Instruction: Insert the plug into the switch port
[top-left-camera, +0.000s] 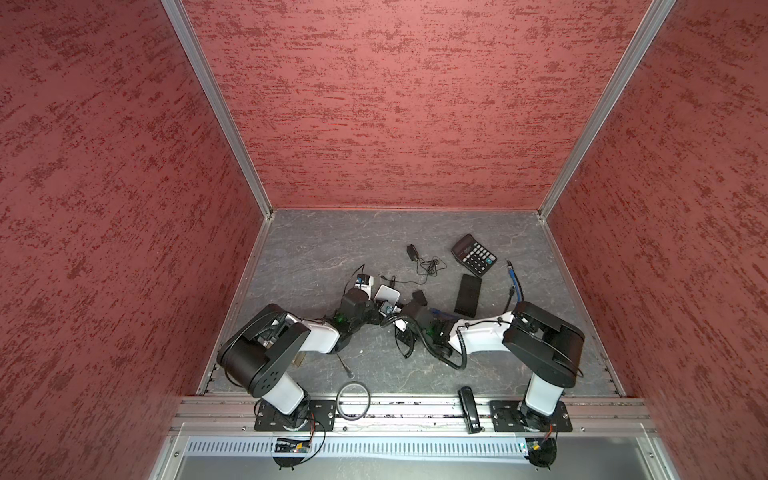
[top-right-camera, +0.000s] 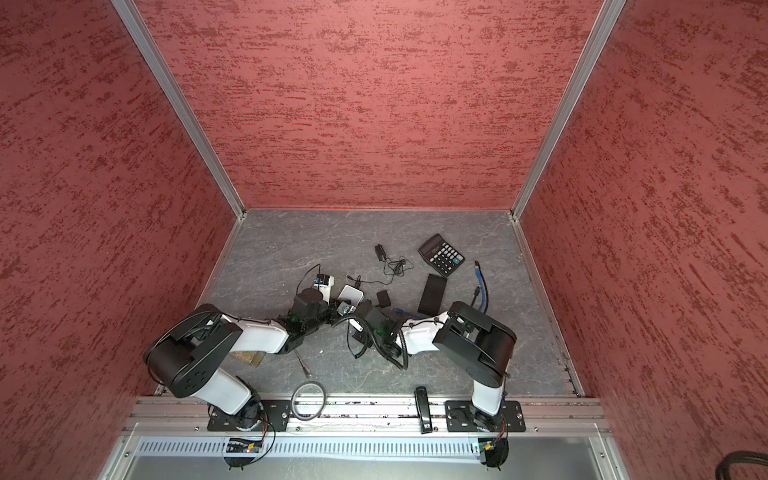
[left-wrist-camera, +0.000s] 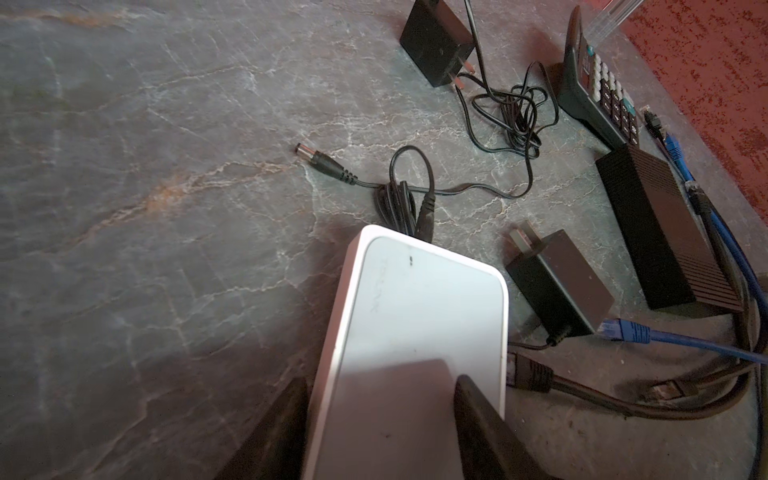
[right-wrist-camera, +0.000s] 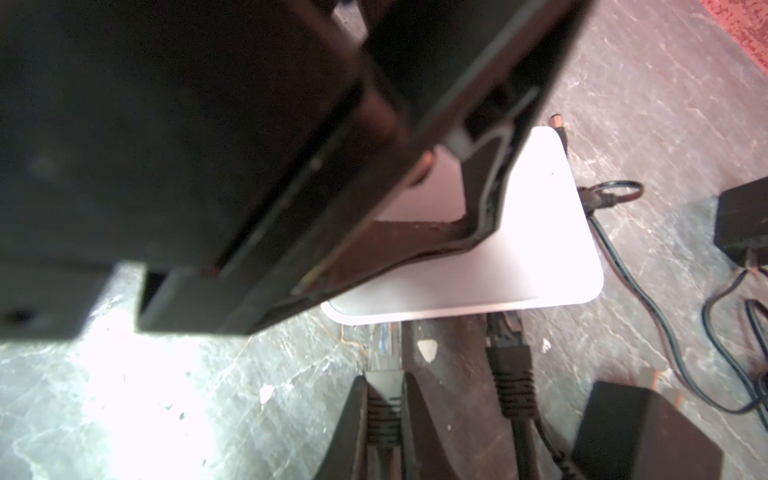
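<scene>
Plug (right-wrist-camera: 384, 395) in right tool (right-wrist-camera: 384, 380), at switch (right-wrist-camera: 540, 232) edge

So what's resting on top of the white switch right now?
One finger of the left gripper lies across the top face of the white switch; the rest is bare. The patch beneath that finger and the underside are hidden.

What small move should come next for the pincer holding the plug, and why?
Probably ease the right pincer forward, straight along the plug: its clear tip sits at the port edge of the white switch, apparently not fully in, beside a black plug seemingly already seated, while the left pincer has one finger over the switch.
</scene>
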